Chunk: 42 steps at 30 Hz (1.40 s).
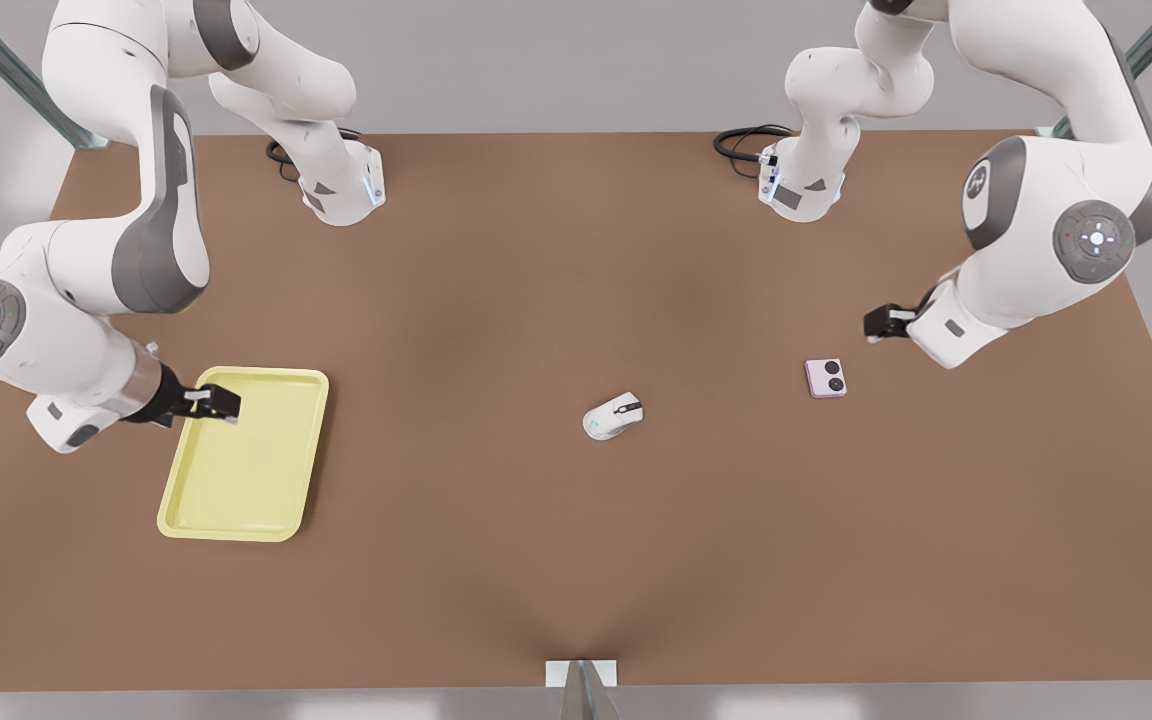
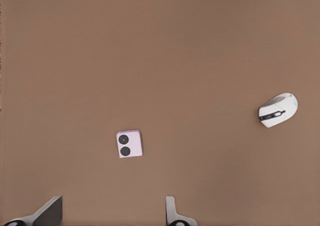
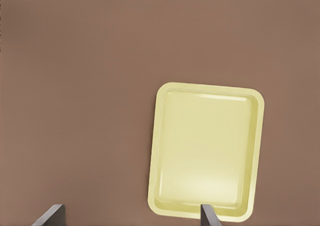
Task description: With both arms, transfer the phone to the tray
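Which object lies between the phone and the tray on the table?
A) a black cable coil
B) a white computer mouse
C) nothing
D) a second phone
B: in the front view the white mouse sits on the brown table between the pink phone and the yellow tray.

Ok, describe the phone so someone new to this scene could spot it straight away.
On the brown table, look toward the front view's right, just below the left tool. The phone lies flat there, apart from the white mouse nearer the middle. It is small, nearly square, pale pink, with two black circles.
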Tool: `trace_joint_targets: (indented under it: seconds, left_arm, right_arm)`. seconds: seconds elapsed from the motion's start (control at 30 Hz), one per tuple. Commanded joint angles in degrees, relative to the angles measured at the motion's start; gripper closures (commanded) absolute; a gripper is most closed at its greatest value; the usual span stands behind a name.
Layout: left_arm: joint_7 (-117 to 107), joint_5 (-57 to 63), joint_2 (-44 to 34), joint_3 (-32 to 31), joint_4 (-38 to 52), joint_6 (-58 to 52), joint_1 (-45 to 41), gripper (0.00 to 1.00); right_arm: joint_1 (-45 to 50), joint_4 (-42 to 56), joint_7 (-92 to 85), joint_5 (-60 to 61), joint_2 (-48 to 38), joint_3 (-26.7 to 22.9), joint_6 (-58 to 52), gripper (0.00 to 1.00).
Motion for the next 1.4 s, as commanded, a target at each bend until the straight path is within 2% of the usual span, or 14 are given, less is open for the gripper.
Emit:
trace_joint_targets:
  seconds: [0.0, 0.03, 0.07, 0.1, 0.17, 0.23, 0.43, 0.63, 0.8, 0.93, 1.37]
  left_arm:
    - [-3.8, 0.1, 0.3, 0.0, 0.1, -0.2, 0.1, 0.0]
    - [-3.7, 0.1, 0.4, 0.3, -1.0, 0.1, 0.1, 0.0]
    - [-3.7, 0.2, 0.7, 0.3, -6.3, 4.5, 0.1, 0.0]
    - [-4.5, 0.2, 0.7, 0.4, -15.6, 12.4, 0.1, 0.0]
    - [-8.0, -0.4, 2.0, 0.3, -25.3, 26.5, 0.1, 0.0]
    - [-9.3, -1.0, 5.2, 0.3, -30.3, 31.7, 0.3, 0.0]
    - [-9.2, -5.5, 5.8, 2.5, -43.3, 50.2, 1.2, 0.0]
    - [-7.6, -5.0, 9.7, 3.0, -44.6, 52.2, 2.1, 0.0]
    - [13.1, -4.9, 9.4, 3.0, -45.9, 53.7, 3.1, 0.0]
    - [13.2, -1.3, 10.3, 3.0, -45.9, 53.8, 3.1, 0.0]
    - [4.9, -5.0, 13.0, 2.9, -46.0, 54.3, 3.2, 0.0]
  right_arm:
    - [0.0, 0.1, 1.3, 0.0, -0.1, 0.0, 2.4, 0.0]
    - [-0.1, 0.1, 1.3, -0.1, -0.1, 0.0, 2.4, 0.0]
    - [0.0, 0.1, 1.3, -0.1, -0.1, 0.0, 2.4, 0.0]
    - [0.0, 0.1, 1.3, -0.1, -0.1, 0.0, 2.4, 0.0]
    - [0.0, 0.1, 1.3, -0.1, -0.1, 0.0, 2.8, 0.0]
    - [0.0, 0.0, 1.2, -0.1, -0.1, 0.0, 2.8, 0.0]
    - [0.2, 0.1, 1.2, -0.1, -0.1, 0.0, 2.8, 0.0]
    - [0.5, -0.1, 1.6, -2.8, -0.2, 0.1, 4.2, 0.0]
    - [0.5, -0.1, 1.6, -2.8, -0.2, 0.2, 4.2, 0.0]
    - [0.5, -0.1, 1.6, -2.7, -0.2, 0.4, 4.2, 0.0]
    - [0.3, 0.0, 1.5, -3.1, 0.5, 0.1, 4.3, 0.0]
